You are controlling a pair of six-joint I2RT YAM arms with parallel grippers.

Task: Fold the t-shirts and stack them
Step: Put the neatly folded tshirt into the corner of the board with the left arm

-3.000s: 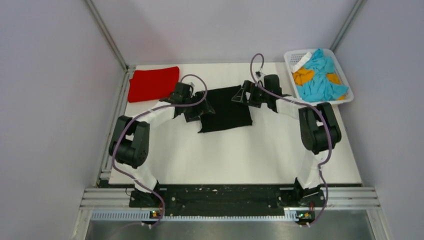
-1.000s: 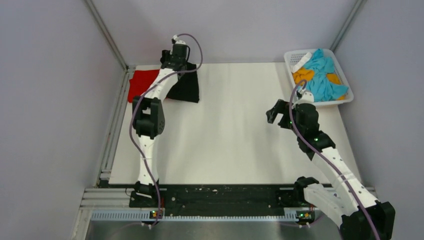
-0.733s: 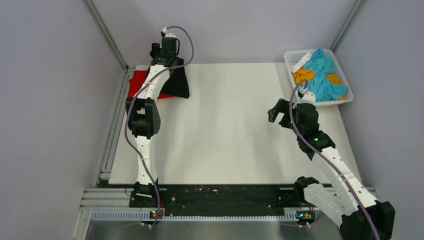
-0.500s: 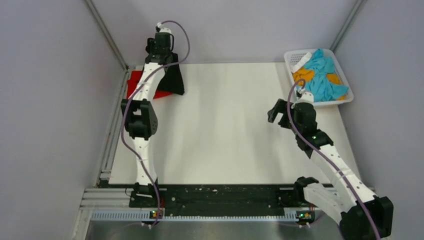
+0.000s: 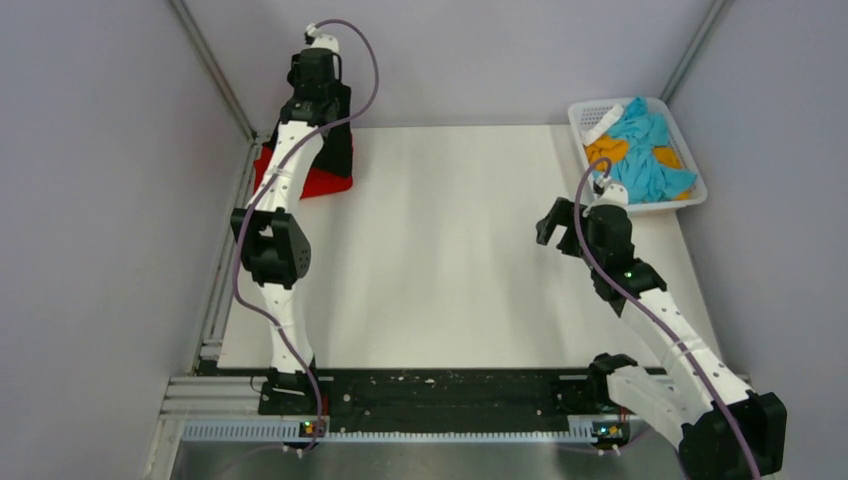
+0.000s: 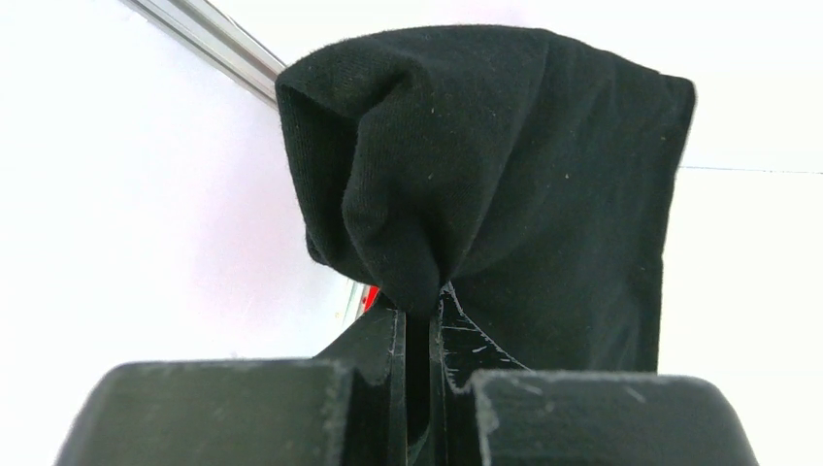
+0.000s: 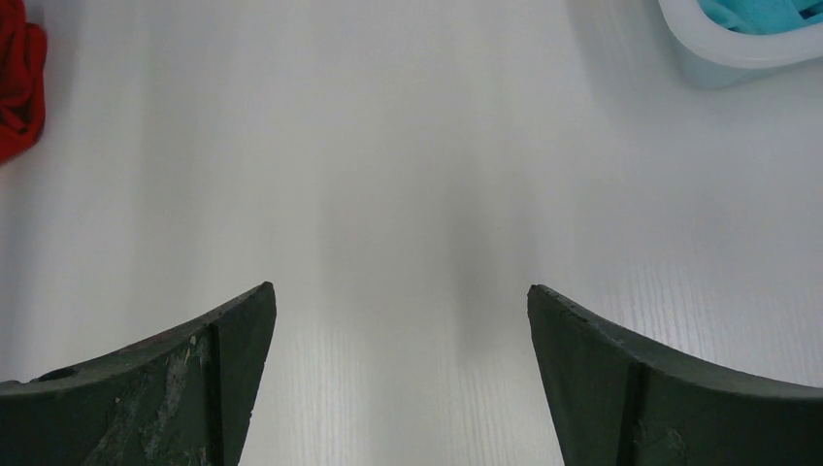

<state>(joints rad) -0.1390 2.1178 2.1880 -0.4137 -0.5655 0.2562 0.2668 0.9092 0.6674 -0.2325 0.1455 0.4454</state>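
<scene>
Your left gripper is clamped on the black t-shirt, which hangs bunched in the upper left of the overhead frame, over the red t-shirt. Your right gripper is spread wide above the table, right of centre, near the white basket.

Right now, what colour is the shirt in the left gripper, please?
The shirt is black; left wrist view shows it best.
</scene>
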